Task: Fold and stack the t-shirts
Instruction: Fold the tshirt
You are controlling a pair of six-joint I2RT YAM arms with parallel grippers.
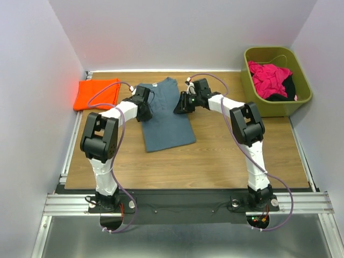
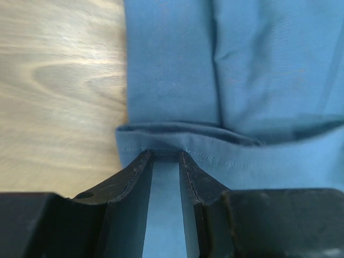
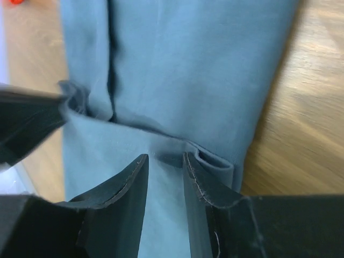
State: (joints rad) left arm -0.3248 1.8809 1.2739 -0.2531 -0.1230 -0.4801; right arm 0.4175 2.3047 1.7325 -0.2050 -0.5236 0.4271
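The slate blue-grey t-shirt [image 1: 169, 126] lies on the bench [image 1: 226, 156] well to the left of the green bin [image 1: 248, 80]. It is already narrowed into a long strip. Its long axis runs from the collar end, level with the bin, down toward the arm bases. The bright orange t-shirt [image 1: 97, 94] sits folded farther from the bin again, at the far left corner.

Both arms meet the strip about halfway down from the collar end, one on each long edge. The right gripper [image 3: 164, 157] is on the edge facing the bin, and the left gripper [image 2: 164, 156] is on the edge turned away from it. In each wrist view the jaws stand narrow with blue cloth between them, and a raised ridge of fabric runs across just past the fingertips. This reads as each gripper pinching a fold of the shirt's edge.

The coming move likely turns on that pairing. The two pinches face each other across the short width, so carrying them together along the long axis would fold the strip crosswise. Neither arm is clearly nearer. Uneven travel would skew the crease.
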